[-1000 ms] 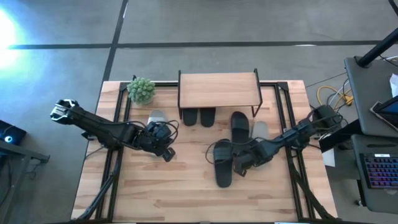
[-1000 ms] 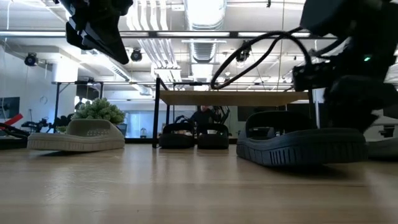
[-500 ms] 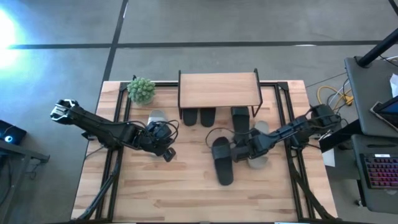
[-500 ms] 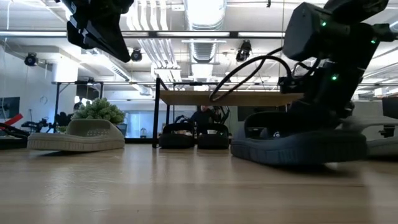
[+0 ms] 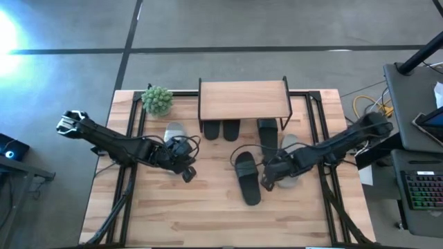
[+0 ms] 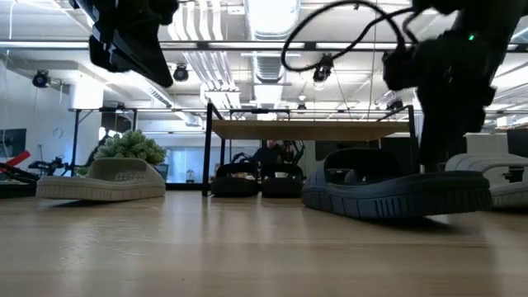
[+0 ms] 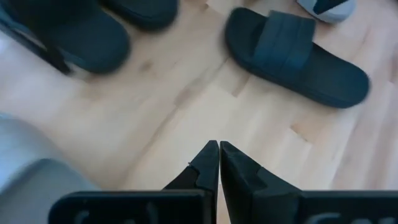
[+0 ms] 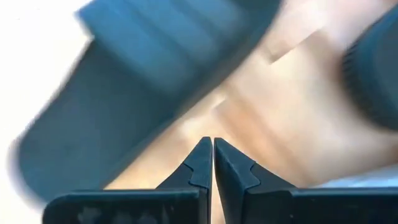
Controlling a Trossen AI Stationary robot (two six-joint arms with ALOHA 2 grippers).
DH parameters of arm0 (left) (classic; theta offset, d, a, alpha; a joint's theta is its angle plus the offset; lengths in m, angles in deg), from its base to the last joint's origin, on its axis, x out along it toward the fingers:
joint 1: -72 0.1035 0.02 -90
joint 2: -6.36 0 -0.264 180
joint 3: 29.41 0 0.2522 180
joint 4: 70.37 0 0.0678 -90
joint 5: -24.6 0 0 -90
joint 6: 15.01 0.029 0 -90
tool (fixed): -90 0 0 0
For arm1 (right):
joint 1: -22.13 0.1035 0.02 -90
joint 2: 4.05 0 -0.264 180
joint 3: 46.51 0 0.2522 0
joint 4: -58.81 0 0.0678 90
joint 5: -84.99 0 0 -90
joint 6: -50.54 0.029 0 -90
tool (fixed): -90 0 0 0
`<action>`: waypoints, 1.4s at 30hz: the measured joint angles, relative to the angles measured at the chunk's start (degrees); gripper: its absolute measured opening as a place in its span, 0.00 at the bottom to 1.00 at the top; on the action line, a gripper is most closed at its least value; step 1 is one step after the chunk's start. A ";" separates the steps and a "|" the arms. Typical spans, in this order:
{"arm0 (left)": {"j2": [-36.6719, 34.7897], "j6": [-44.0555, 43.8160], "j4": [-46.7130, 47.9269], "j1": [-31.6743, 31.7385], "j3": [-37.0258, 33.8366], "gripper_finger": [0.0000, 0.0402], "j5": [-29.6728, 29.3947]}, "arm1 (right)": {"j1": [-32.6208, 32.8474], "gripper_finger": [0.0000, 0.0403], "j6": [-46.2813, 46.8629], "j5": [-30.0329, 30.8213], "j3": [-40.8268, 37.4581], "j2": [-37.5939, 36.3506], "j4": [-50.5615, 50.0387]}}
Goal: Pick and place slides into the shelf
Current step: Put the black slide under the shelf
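The shelf (image 5: 242,100) stands at the table's far side. Two black slides (image 5: 221,129) lie on their soles under it, and a third black slide (image 5: 266,130) lies with its far end under its right part. A fourth black slide (image 5: 247,178) lies flat mid-table, also seen in the low view (image 6: 396,186). One grey slide (image 5: 173,131) lies to the left, another (image 5: 288,162) partly under my right arm. My right gripper (image 5: 266,182) is shut (image 8: 208,155), just right of the mid-table slide. My left gripper (image 5: 185,171) hovers shut (image 7: 219,158) over bare wood.
A small potted plant (image 5: 158,100) sits at the far-left corner beside the shelf. Black frame rails (image 5: 136,117) run along both table sides. Cables (image 5: 239,149) loop over the table between the slides. Bare wood (image 5: 208,214) spreads along the near edge.
My right gripper moved toward the far edge, then drew back toward the near edge beside the mid-table slide. The black slide on the right slid toward the far edge, and its far end now lies under the shelf.
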 joint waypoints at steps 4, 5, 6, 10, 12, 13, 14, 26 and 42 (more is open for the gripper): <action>2.18 0.03 -10.68 -0.02 -3.58 0.00 4.79 | 3.05 0.02 3.25 -2.27 0.10 -2.92 0.08; 3.27 0.05 -14.17 -0.06 -4.59 0.00 5.78 | 3.78 0.02 4.08 -2.35 0.11 -3.42 0.07; 4.61 0.03 -17.77 -0.07 -5.73 0.00 6.75 | 4.45 0.02 5.00 -2.48 0.11 -3.98 0.02; 12.25 0.06 -34.45 -0.05 -7.89 0.00 10.99 | 6.47 0.02 8.13 -2.47 0.15 -5.59 -0.51; 16.97 0.33 -39.54 -0.07 -7.73 0.00 11.16 | 7.33 0.02 8.99 -2.48 0.17 -6.03 -0.83; 19.34 0.71 -41.00 -0.04 -7.25 0.00 10.92 | 7.67 0.02 9.30 -2.58 0.17 -6.17 -0.69; 21.56 1.38 -42.13 -0.04 -6.77 0.00 10.54 | 8.06 0.02 9.55 -2.95 0.20 -6.26 -0.56; 38.97 5.22 -52.47 2.78 4.26 0.00 7.26 | 12.98 0.02 13.75 -7.79 0.20 -5.58 0.33; 40.90 13.50 -40.22 6.97 12.16 0.00 6.68 | 15.90 0.02 14.50 -9.51 0.26 -4.19 9.39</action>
